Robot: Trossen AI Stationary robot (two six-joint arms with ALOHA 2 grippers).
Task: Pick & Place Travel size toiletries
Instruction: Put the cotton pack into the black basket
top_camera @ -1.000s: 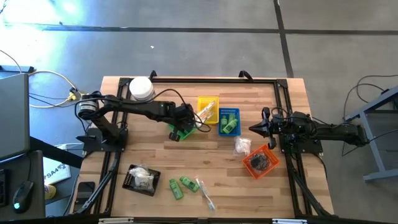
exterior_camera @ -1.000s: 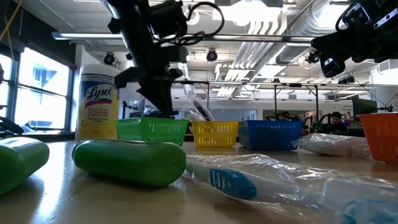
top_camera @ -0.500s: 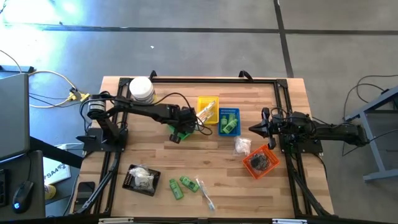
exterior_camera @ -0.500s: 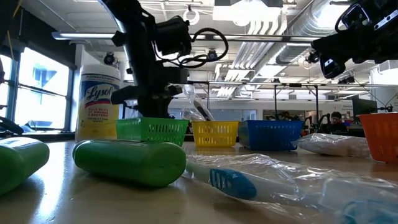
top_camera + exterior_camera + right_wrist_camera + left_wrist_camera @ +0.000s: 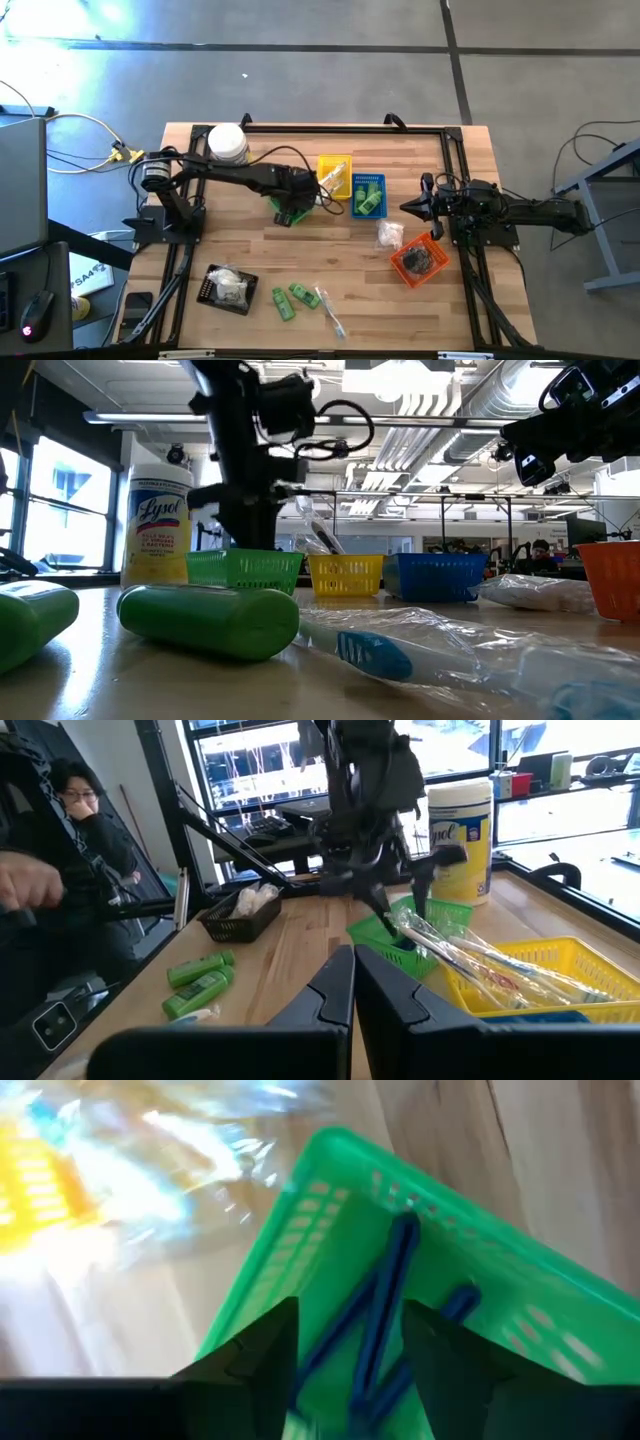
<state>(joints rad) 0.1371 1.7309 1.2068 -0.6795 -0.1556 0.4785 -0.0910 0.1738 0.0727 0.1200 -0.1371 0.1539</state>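
The left hand (image 5: 297,196) hangs directly above the green basket (image 5: 292,211), and its two fingers (image 5: 262,1355) now stand apart with nothing between them, where a second ago they were pressed together as the hand dipped into the basket. Just beneath the parted fingers, on the basket floor, lie thin blue sticks (image 5: 385,1315), so my reading is that the hand has just let an item fall there and one more placement is done. Just beyond the hand, toward the right arm, sits the yellow basket (image 5: 334,168) with a clear wrapped toothbrush poking out of it, then the blue basket (image 5: 367,195) holding small green bottles. The right hand (image 5: 411,207) waits well away across the surface, fingers pressed together on nothing, with the orange basket (image 5: 419,261) and a white wrapped packet (image 5: 389,235) near it. Much of the job remains: well in front of the left hand, near the front edge of the surface (image 5: 330,250), two green bottles (image 5: 290,297) and a wrapped toothbrush (image 5: 327,308) still lie loose, beside a black tray (image 5: 229,288) with a crumpled packet on it. The left hand would next need to lift clear of the basket rim and travel back to those loose pieces.
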